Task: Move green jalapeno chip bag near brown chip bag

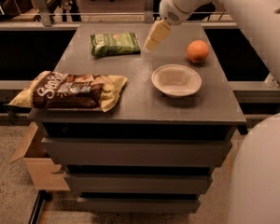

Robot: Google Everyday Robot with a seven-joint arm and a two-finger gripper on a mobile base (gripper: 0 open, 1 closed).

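Observation:
The green jalapeno chip bag (115, 44) lies flat at the back left of the grey cabinet top (140, 97). The brown chip bag (69, 90) lies at the front left and overhangs the left edge. My gripper (155, 36) hangs above the back middle of the top, just right of the green bag and a little above it, with nothing seen in it.
A white bowl (176, 80) sits right of centre. An orange (197, 51) sits behind it at the right. A cardboard box (39, 162) stands on the floor at the left. A rail (107, 17) runs behind the cabinet.

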